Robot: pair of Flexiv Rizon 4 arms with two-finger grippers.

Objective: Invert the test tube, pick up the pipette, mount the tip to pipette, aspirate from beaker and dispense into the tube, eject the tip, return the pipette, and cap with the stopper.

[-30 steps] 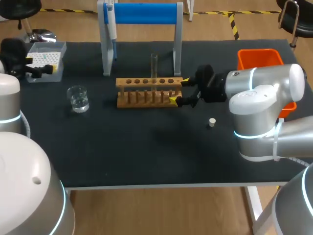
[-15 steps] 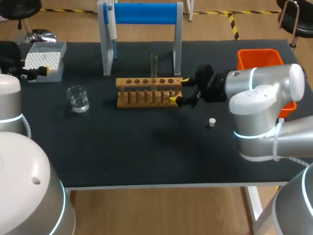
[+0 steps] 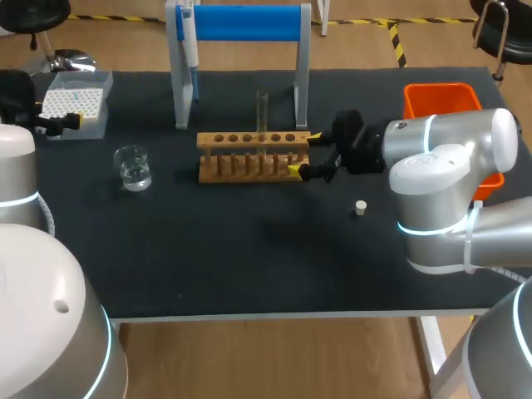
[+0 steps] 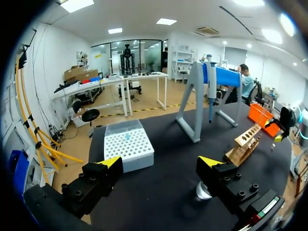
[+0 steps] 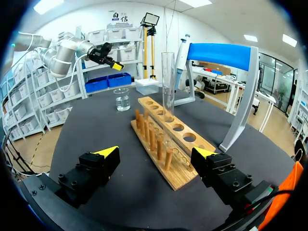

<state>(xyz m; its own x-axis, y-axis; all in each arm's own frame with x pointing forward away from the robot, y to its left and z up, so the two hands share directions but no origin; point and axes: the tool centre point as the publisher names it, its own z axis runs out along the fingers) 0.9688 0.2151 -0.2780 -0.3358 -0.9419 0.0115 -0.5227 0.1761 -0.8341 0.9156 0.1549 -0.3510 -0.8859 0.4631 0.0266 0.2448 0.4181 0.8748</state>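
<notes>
- The clear glass test tube [image 3: 262,112] stands straight up in a middle hole of the light brown wooden rack [image 3: 249,156], near the middle of the black table [image 3: 249,266].
- Its open end points up. I think that is so water can drop into it.
- The tube is tall, thin and see-through, and it looks empty.
- The right pincer [image 3: 304,154] is wide open at the rack's right end. That end sits between its fingers, and they do not seem to squeeze it. I think it waits there to keep the rack from sliding.
- The left pincer [image 4: 160,161] is wide open too and holds nothing. It hangs over the table's left side, just beside the clear plastic box of white tips [image 4: 127,144].
- The white and blue pipette [image 3: 189,41] hangs on the tall grey stand with a blue bar [image 3: 241,23], behind the rack. It hangs there so a pincer can take it from the side.
- The small glass beaker of water [image 3: 133,168] sits to the left of the rack, well apart from it.
- The little white stopper [image 3: 360,208] lies alone on the table near the right arm, ready for the last step.
- The tube looks ready, so I think picking up the pipette comes next.
</notes>
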